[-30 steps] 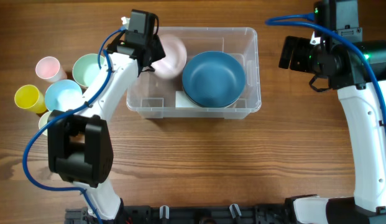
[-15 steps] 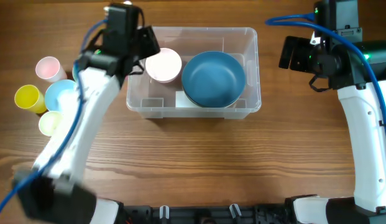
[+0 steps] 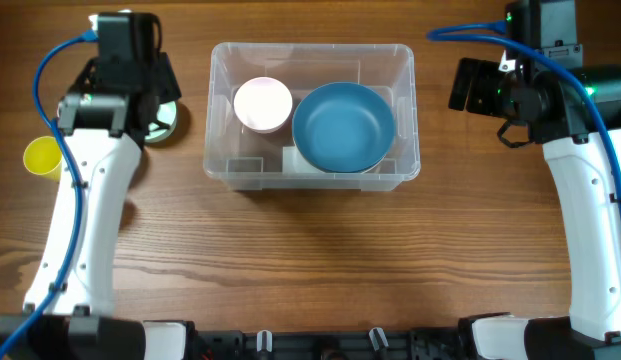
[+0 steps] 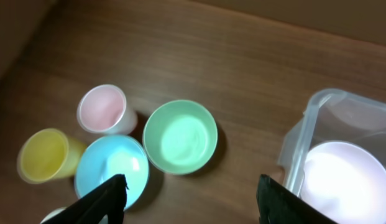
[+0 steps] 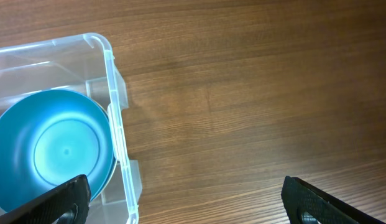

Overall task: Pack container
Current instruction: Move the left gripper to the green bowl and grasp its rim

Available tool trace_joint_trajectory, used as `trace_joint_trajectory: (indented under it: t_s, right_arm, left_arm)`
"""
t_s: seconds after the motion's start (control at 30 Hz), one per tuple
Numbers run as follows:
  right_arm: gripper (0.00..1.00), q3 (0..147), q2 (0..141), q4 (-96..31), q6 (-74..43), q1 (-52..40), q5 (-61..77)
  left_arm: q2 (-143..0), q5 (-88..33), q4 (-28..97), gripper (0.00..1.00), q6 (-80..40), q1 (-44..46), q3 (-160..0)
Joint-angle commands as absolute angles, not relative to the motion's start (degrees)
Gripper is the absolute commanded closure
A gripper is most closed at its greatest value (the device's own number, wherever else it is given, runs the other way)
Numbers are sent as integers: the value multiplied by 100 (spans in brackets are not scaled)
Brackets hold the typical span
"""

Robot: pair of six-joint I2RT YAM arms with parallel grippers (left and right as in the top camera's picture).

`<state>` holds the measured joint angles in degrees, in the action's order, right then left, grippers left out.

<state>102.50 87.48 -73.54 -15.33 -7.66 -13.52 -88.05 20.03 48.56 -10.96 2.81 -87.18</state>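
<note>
As seen from overhead, container: large clear rectangular plastic bin (image 3: pixel 312 48) with rounded corners, mid-table between both arms, long axis running left to right.
Contents: small pale pink round bowl (image 3: pixel 263 104) at the left end, large blue round bowl (image 3: pixel 343 127) right beside it; touching or not, cannot tell.
Left gripper (image 3: pixel 148 108): just off the bin's left end, above a mint green round bowl (image 3: pixel 171 118) half hidden beneath it; yellow plastic cup (image 3: pixel 40 157) further left.
Right gripper (image 3: pixel 468 85): off the bin's right end, apart from it.
Left wrist view, tool state: fingers (image 4: pixel 105 199) spread, nothing between them.
Loose items: green bowl nearest ahead; pale pink cup (image 4: pixel 102 111), light blue bowl (image 4: pixel 112 171) and yellow cup clustered to its left.
Key relation: bin to the right of the left gripper, its corner and the pink bowl at the view's right edge; left arm clearly the nearer one for the loose pieces.
In the way: bin's left wall, then the pink bowl at that end; probably little bare floor left inside.
Right wrist view, tool state: fingers wide apart, empty.
Surroundings: bin's right end and blue bowl to the left, bare wooden table (image 5: pixel 242 93) ahead.
</note>
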Motion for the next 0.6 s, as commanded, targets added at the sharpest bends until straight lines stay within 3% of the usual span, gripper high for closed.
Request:
trace_joint_trajectory:
  t_s: [0.0, 0.2, 0.27, 0.57]
  right_arm:
    - [0, 10274, 8715, -7354, -1518, -764, -1304]
    - [0, 10274, 8715, -7354, -1516, -764, -1304]
    - [0, 10274, 8715, -7354, -1516, -764, -1304]
    - [0, 10274, 8715, -7354, -1516, -764, -1306]
  left_arm:
    - [-9220, 353, 4600, 32, -200, -178, -8733]
    - [-10127, 110, 4388, 32, 615, -370, -8733]
    - [-10637, 113, 4318, 38, 884, -370, -8733]
    - [-11824, 416, 4106, 41, 880, -454, -8733]
